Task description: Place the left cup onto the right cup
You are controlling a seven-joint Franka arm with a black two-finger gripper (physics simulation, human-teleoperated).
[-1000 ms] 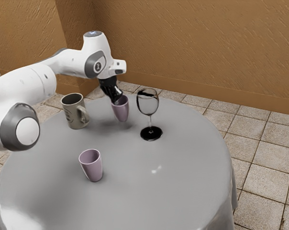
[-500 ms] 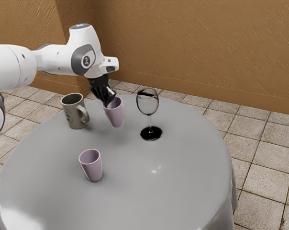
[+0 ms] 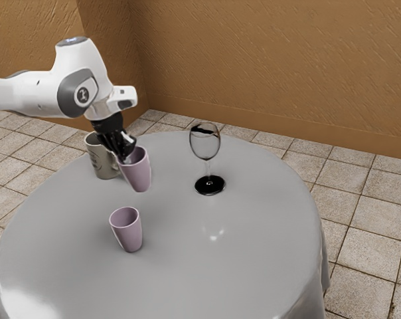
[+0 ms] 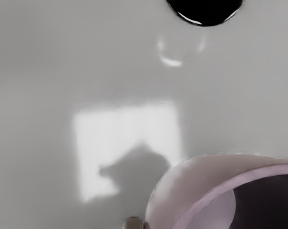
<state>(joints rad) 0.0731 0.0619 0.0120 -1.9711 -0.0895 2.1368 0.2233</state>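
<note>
From the side camera I am seeing my black two-finger gripper (image 3: 129, 158) pinching the rim of a pale lilac handleless cup (image 3: 139, 175). One finger is inside the mouth and one is against the outer wall, so the fingers are standing barely apart and are clamping that cup. The cup is hanging clear of the round grey table (image 3: 267, 259), tilted, with its base leaning toward the exterior view's right. It is hanging just in front of an olive-grey handled mug (image 3: 98, 165), which my hand is partly covering. It is well apart from a second lilac cup (image 3: 126, 229), which is standing upright on the table nearer the camera. A clear stemmed wine glass (image 3: 205, 147) with a dark foot is standing on the exterior view's right of the held cup. The wrist camera is adding a close look at the held lilac cup (image 4: 196, 191), showing its rim and shadowed inside just under my hand. Past it, that camera is showing a bright square glare and a dark shadow on the glossy table (image 4: 48, 57), and further out the wine glass's black foot (image 4: 205, 9).
</note>
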